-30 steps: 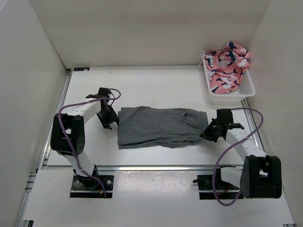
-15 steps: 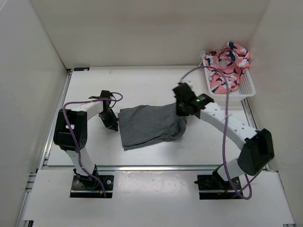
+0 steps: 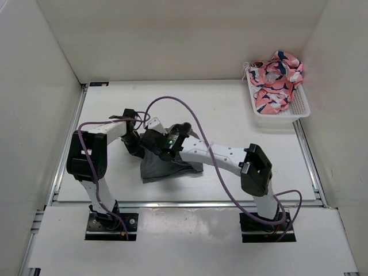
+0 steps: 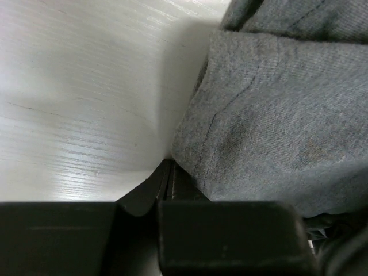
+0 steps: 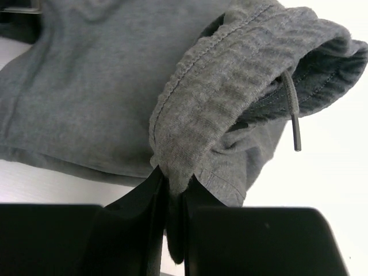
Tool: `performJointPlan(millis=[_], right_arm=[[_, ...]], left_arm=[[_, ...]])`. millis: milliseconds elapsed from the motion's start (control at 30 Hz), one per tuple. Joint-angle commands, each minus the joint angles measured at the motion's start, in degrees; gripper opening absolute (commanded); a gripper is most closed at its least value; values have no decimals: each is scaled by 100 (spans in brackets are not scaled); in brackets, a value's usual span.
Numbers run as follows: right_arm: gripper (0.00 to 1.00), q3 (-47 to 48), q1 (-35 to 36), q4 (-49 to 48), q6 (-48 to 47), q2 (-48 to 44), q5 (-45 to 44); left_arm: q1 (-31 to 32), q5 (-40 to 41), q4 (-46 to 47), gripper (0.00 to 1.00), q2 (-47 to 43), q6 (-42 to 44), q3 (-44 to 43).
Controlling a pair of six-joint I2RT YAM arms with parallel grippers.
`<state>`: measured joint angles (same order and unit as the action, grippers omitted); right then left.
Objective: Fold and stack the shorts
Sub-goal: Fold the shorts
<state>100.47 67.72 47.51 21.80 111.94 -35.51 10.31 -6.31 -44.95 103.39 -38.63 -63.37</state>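
**Shorts folded over once, not stacked yet**

The shorts lie on the left part of the white table. They are a short, thick bundle and are not spread out flat. One end is pulled over the other end, so I think the first fold is almost made.

The right gripper is squeezed tight on the waistband. The right arm reaches all the way across to the left side and holds that end over the rest of the cloth. The left gripper sits at the left edge of the shorts. Its fingers look pressed together on the corner of the cloth there.

I think these steps are left:
- Lay the waistband down and let go.
- Maybe fold once more.
- Put the shorts on a pile.

I see no pile of folded shorts. A basket in the far right corner holds a bunched pink cloth, well apart from the shorts.

The shorts are plain grey, soft and a little fuzzy. The ribbed waistband curls open like a tube. A thin dark drawstring hangs out of it.
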Motion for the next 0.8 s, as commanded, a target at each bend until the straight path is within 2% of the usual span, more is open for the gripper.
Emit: performJointPlan(millis=[0, 400, 433, 500, 533, 567, 600, 667, 767], right_arm=[[0, 561, 284, 66, -237, 265, -281], [0, 1809, 768, -136, -862, 1092, 17], [16, 1880, 769, -136, -914, 1093, 78], [47, 1680, 830, -328, -984, 831, 167], [71, 1452, 830, -773, -1081, 612, 280], [81, 928, 830, -1013, -1134, 131, 351], [88, 740, 830, -1172, -1039, -74, 351], [90, 423, 760, -1244, -863, -496, 404], [90, 10, 707, -1244, -660, -1015, 141]], left_arm=[[42, 59, 171, 10, 102, 5, -26], [-142, 59, 171, 10, -91, 5, 88], [-204, 59, 171, 10, -152, 66, 88], [-387, -2, 118, 23, -301, 127, 88], [-467, -2, 66, 40, -372, 206, 88], [-572, -2, 13, 52, -451, 207, 27], [-782, -2, -40, 66, -626, 285, 27], [-986, 50, -268, 87, -767, 417, -201], [-1215, 269, -628, 87, -1014, 550, -578]])
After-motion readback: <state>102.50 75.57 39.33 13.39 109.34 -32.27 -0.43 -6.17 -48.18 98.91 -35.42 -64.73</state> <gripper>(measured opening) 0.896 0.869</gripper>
